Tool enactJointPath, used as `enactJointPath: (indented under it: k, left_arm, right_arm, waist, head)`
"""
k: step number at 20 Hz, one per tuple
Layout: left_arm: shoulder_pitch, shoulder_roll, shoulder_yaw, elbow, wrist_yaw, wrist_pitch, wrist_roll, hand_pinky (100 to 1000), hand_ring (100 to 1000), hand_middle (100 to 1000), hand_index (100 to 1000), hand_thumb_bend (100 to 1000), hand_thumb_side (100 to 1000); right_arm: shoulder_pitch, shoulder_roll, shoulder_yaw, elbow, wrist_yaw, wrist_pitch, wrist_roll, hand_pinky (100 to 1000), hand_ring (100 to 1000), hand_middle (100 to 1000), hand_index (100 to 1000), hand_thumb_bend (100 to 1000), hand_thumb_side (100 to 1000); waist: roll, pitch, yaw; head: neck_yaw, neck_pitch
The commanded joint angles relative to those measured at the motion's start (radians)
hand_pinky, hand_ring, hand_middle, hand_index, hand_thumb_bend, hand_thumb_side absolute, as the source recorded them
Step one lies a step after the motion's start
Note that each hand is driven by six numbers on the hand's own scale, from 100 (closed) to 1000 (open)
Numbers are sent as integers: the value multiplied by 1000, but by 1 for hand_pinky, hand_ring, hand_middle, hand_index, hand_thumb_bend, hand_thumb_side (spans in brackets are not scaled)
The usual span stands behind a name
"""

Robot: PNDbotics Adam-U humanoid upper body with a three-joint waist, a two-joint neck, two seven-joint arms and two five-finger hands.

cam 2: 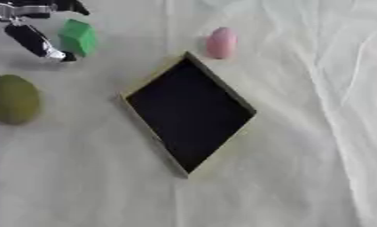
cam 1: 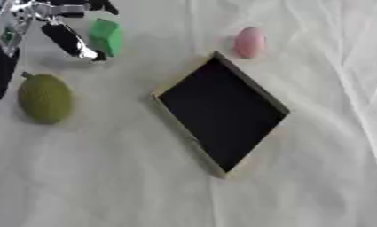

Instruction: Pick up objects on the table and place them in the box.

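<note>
Left eye view: nothing boxed yet, three things still out on the cloth.

Nearest the robot, the white cloth [cam 1: 106, 186] is bare, and beyond it sits the box [cam 1: 257, 91], turned corner-on with a dark inside that looks empty, so by my reading no item has gone in. To its left lies the olive-green fruit [cam 1: 45, 98], well apart from the box and untouched. Farther back, the pink egg [cam 1: 249, 42] stands just beyond the box's far corner. At the far left, the green block [cam 1: 106, 36] sits with the left hand [cam 1: 67, 37] reaching in beside it; one dark finger points down next to the block, but whether the fingers touch or close on it I cannot tell. The right hand shows in neither view. The block seems the first pick; all three placements remain.
</note>
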Motion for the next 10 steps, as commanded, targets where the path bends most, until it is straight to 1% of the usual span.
enactJointPath:
  k: [1, 4, 5, 8, 10]
  left_arm:
    - [-29, 24, 14, 7, -44, -233, -199, 960, 962, 902, 964, 495, 522]
    - [-29, 22, 18, 20, -76, -233, -168, 955, 961, 900, 964, 491, 522]
    - [-29, 21, 19, 22, -85, -233, -157, 950, 957, 896, 960, 473, 517]
    - [-28, 16, 28, 24, -98, -233, -117, 928, 939, 866, 937, 395, 492]
    - [-29, 15, 34, 18, -95, -233, -78, 887, 889, 800, 897, 291, 437]
  right_arm:
    - [-12, -16, -13, -9, -7, -1, 6, 935, 754, 618, 767, 100, 557]
    - [-14, -15, -13, -10, -9, 1, 8, 935, 754, 617, 767, 100, 557]
    - [-15, -14, -13, -10, -9, 1, 9, 936, 754, 617, 767, 100, 557]
    - [-16, -12, -12, -9, -9, 3, 13, 936, 754, 616, 767, 100, 556]
    - [-16, -11, -11, -8, -10, 4, 16, 937, 754, 616, 768, 100, 556]
  waist:
    - [-1, -20, -2]
    - [-2, -17, -2]
    - [-2, -16, -2]
    - [-5, -14, -3]
    - [-6, -13, -4]
  head:
    - [2, -14]
    - [3, -17]
    - [4, -18]
    - [5, -21]
    - [6, -20]
